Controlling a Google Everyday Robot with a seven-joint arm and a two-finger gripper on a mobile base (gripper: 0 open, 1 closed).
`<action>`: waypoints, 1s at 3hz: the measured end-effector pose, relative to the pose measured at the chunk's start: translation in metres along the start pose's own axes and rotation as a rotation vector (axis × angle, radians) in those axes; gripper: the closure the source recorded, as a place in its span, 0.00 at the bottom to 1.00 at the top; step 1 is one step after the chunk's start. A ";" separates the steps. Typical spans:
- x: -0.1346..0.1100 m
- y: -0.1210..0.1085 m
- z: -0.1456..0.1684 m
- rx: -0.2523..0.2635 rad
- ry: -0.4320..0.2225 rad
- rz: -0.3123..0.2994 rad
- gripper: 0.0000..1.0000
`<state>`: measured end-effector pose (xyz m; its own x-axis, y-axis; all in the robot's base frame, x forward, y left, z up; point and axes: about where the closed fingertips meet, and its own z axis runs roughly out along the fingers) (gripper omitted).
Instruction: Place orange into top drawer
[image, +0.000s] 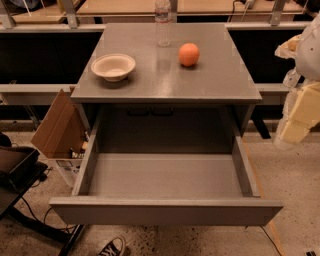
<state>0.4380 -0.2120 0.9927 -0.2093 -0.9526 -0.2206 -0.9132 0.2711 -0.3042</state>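
The orange (189, 54) sits on the grey cabinet top (200, 85), right of centre and towards the back. The top drawer (165, 175) is pulled fully open below the cabinet top, and its plain grey interior holds nothing. Its flat front panel (165, 211) is nearest the camera. My gripper (294, 127) hangs at the right edge of the view, beside the cabinet's right side. It is well to the right of the orange, lower in the picture, and apart from it and from the drawer.
A beige bowl (113, 66) stands on the cabinet top at the left. A clear plastic bottle (163, 22) stands at the back centre. An open cardboard box (60, 127) leans by the cabinet's left side. A shoe (112, 247) shows at the bottom edge.
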 end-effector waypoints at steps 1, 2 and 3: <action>0.000 0.000 0.000 0.000 0.000 0.000 0.00; -0.001 -0.008 0.011 0.011 -0.031 0.028 0.00; 0.001 -0.040 0.055 0.007 -0.167 0.119 0.00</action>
<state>0.4935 -0.2163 0.9533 -0.2539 -0.8779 -0.4059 -0.8832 0.3816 -0.2728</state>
